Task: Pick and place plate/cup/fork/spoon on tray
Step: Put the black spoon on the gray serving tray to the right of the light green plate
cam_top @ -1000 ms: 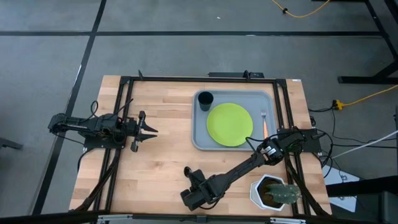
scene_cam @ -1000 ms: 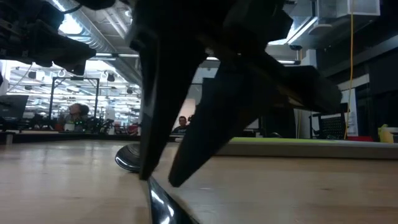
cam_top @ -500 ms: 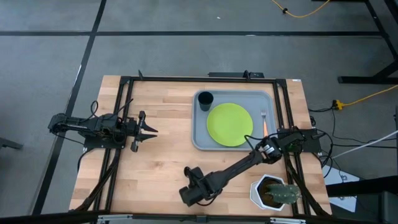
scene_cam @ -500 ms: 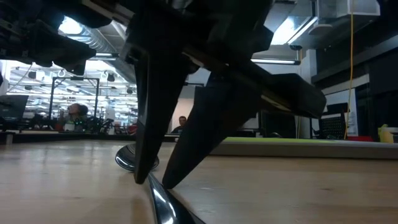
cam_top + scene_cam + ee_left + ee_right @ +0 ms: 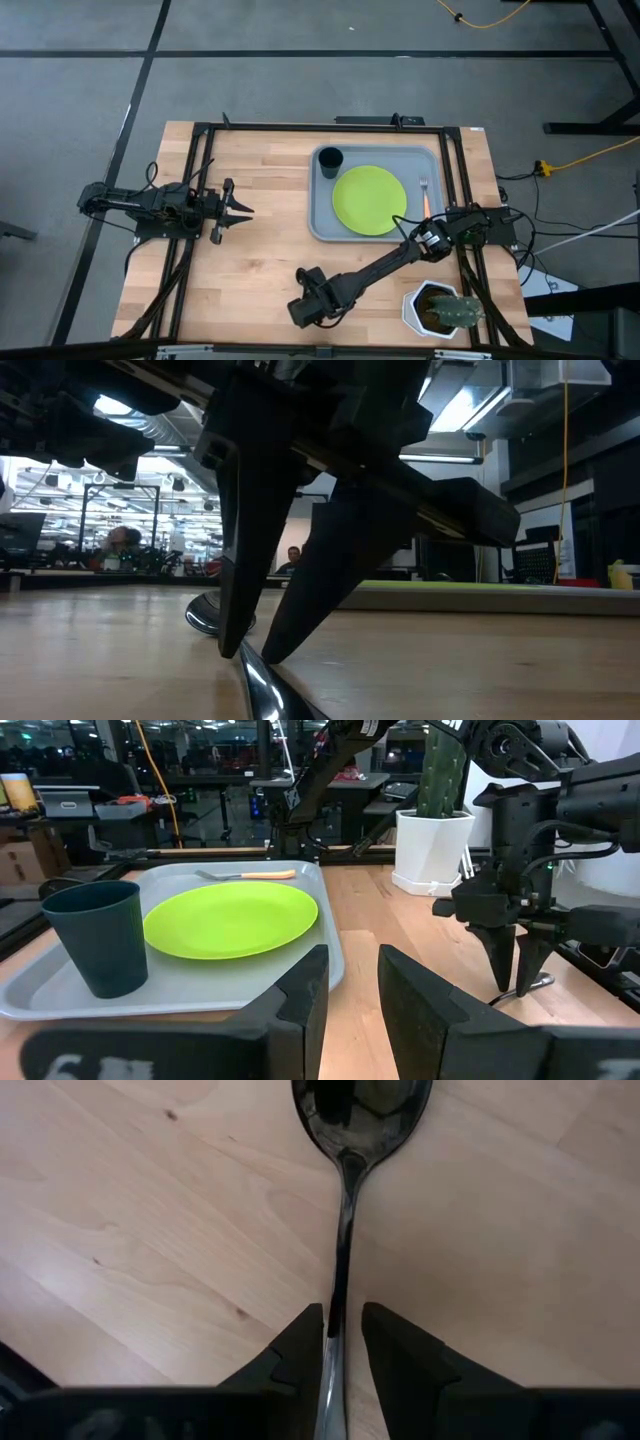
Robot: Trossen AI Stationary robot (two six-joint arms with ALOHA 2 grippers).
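Observation:
The dark spoon lies flat on the wood near the table's front edge, with its bowl (image 5: 360,1100) away from my right wrist and its thin handle (image 5: 338,1275) running back between the fingers. My right gripper (image 5: 340,1320) points down at it, part open around the handle; it also shows in the low view (image 5: 245,655) and the high view (image 5: 305,315). My left gripper (image 5: 243,210) waits open and empty at the table's left. The lime-green plate (image 5: 370,200), the dark cup (image 5: 330,160) and the orange-handled fork (image 5: 424,195) lie on the grey-blue tray (image 5: 318,222). My right gripper has the spoon's handle (image 5: 336,1305) between its two fingers, about midway along it. The fingers (image 5: 228,645) come from above, pointing down, one on each side of the handle. The spoon lies flat on the table, bowl (image 5: 205,615) and handle both down.
A white hexagonal pot with a cactus (image 5: 440,308) stands at the front right corner, close to my right arm. The tray sits at the back right. The black frame rails (image 5: 190,200) run along the table's sides. Bare wood lies between the two grippers.
My right gripper has sunk a little toward the table and shifted slightly left over the spoon. In the low view the gap between its fingertips has stayed the same. The spoon has stayed where it was.

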